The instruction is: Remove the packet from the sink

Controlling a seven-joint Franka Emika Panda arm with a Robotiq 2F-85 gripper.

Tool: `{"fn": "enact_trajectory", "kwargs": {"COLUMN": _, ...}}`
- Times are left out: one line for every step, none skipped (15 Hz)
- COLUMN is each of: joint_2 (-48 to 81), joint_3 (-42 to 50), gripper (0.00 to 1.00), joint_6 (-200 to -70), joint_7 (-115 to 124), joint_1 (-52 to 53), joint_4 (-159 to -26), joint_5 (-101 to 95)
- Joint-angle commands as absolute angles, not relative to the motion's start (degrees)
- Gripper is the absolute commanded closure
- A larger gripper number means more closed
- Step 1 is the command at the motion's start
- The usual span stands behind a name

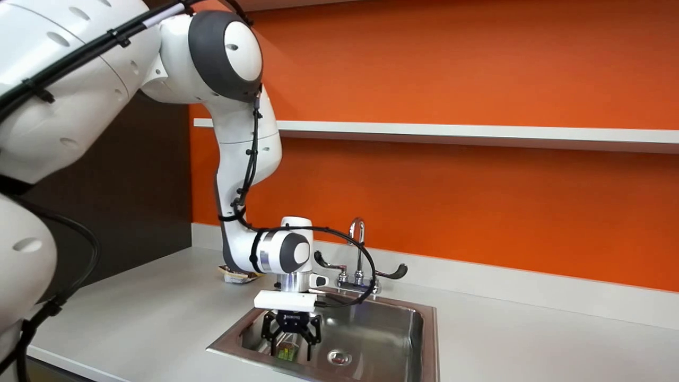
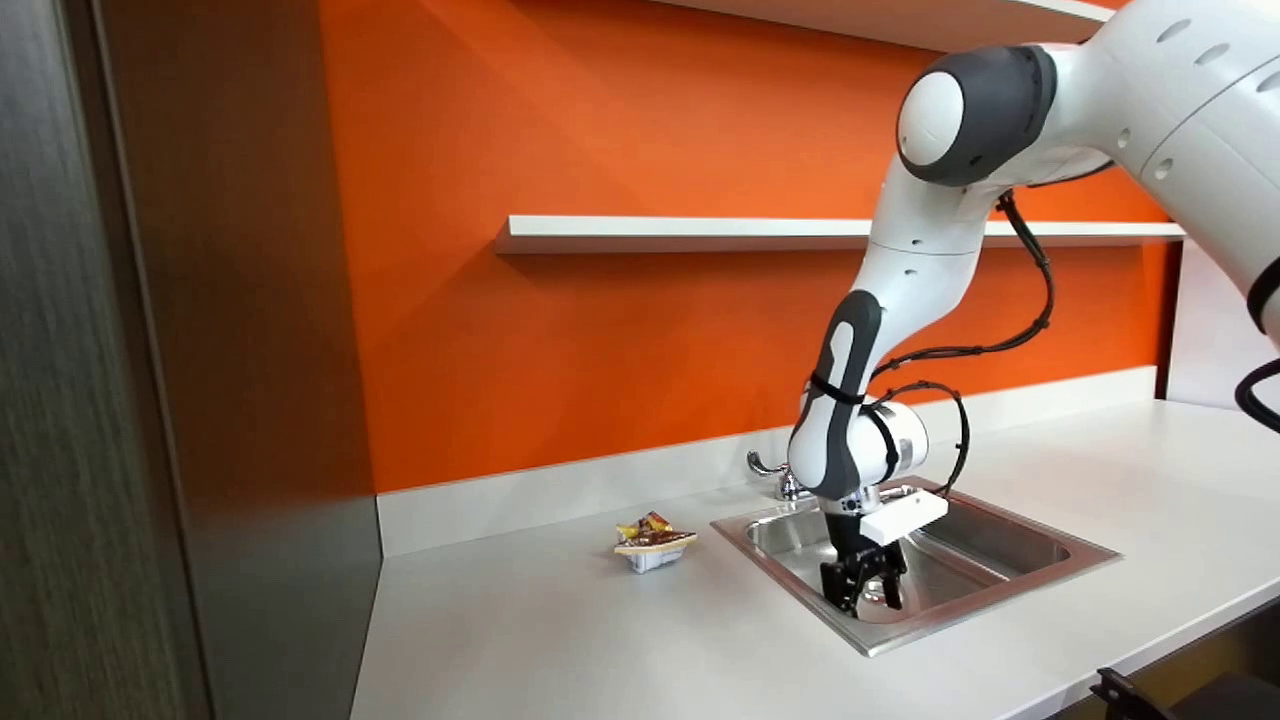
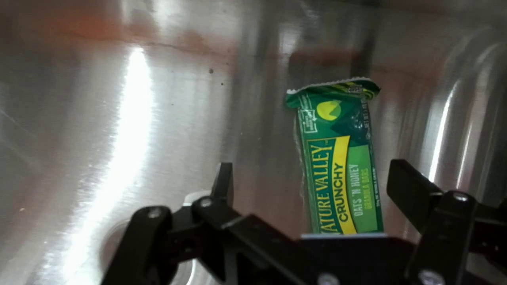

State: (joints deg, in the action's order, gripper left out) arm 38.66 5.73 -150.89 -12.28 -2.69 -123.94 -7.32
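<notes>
Square stainless-steel sink (image 1: 384,323), lower centre of the frame in an exterior view. In it: bright green granola-bar packet with a yellow band (image 3: 342,166), right of centre in the wrist view, long side running roughly top to bottom, lower end hidden by the gripper. Also a round metal drain (image 1: 339,357), well apart from the packet.

Black two-fingered gripper (image 1: 291,352) reaches down into the sink. Released: fingers (image 3: 408,188) spread wide, packet showing between them in the wrist view.

Small white tray (image 2: 657,560), near picture centre in an exterior view, heaped with glossy brown-and-yellow wrappers (image 2: 650,530). Stands on the pale grey counter (image 2: 560,640), left of the sink.

Chrome two-handled faucet (image 1: 359,276) behind the sink. Bright orange wall (image 2: 600,350) across the upper frame, long white shelf (image 2: 690,228) on it; dark brown panel (image 2: 240,350) at far left.
</notes>
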Motion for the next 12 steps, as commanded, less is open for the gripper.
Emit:
{"fn": "enact_trajectory", "kwargs": {"joint_2": 39.90, "joint_3": 5.38, "gripper": 0.00, "joint_6": -151.05, "joint_7": -11.60, "joint_1": -3.11, "joint_4": -122.18, "joint_5": -8.92}}
{"fn": "enact_trajectory", "kwargs": {"joint_2": 40.13, "joint_3": 5.38, "gripper": 0.00, "joint_6": -151.00, "joint_7": -11.63, "joint_1": -3.10, "joint_4": -121.93, "joint_5": -8.96}}
{"fn": "enact_trajectory", "kwargs": {"joint_2": 40.30, "joint_3": 5.36, "gripper": 0.00, "joint_6": -150.96, "joint_7": -11.66, "joint_1": -3.11, "joint_4": -121.73, "joint_5": -8.98}}
{"fn": "enact_trajectory", "kwargs": {"joint_2": 40.44, "joint_3": 5.36, "gripper": 0.00, "joint_6": -150.92, "joint_7": -11.67, "joint_1": -3.08, "joint_4": -121.53, "joint_5": -9.03}}
{"fn": "enact_trajectory", "kwargs": {"joint_2": 40.55, "joint_3": 5.36, "gripper": 0.00, "joint_6": -150.91, "joint_7": -11.67, "joint_1": -3.06, "joint_4": -121.38, "joint_5": -9.07}}
{"fn": "enact_trajectory", "kwargs": {"joint_2": 40.69, "joint_3": 5.34, "gripper": 0.00, "joint_6": -150.88, "joint_7": -11.69, "joint_1": -3.06, "joint_4": -121.18, "joint_5": -9.11}}
{"fn": "enact_trajectory", "kwargs": {"joint_2": 40.81, "joint_3": 5.28, "gripper": 0.00, "joint_6": -150.85, "joint_7": -11.79, "joint_1": -3.09, "joint_4": -121.01, "joint_5": -9.14}}
{"fn": "enact_trajectory", "kwargs": {"joint_2": 41.04, "joint_3": 5.16, "gripper": 0.00, "joint_6": -150.78, "joint_7": -11.95, "joint_1": -3.17, "joint_4": -120.75, "joint_5": -9.12}}
{"fn": "enact_trajectory", "kwargs": {"joint_2": 41.24, "joint_3": 5.10, "gripper": 0.00, "joint_6": -150.73, "joint_7": -12.01, "joint_1": -3.19, "joint_4": -120.53, "joint_5": -9.12}}
{"fn": "enact_trajectory", "kwargs": {"joint_2": 41.46, "joint_3": 4.99, "gripper": 0.00, "joint_6": -150.63, "joint_7": -12.07, "joint_1": -3.20, "joint_4": -120.30, "joint_5": -9.10}}
{"fn": "enact_trajectory", "kwargs": {"joint_2": 41.64, "joint_3": 4.93, "gripper": 0.00, "joint_6": -150.61, "joint_7": -12.09, "joint_1": -3.19, "joint_4": -120.14, "joint_5": -9.11}}
{"fn": "enact_trajectory", "kwargs": {"joint_2": 41.76, "joint_3": 4.86, "gripper": 0.00, "joint_6": -150.57, "joint_7": -12.10, "joint_1": -3.16, "joint_4": -120.00, "joint_5": -9.11}}
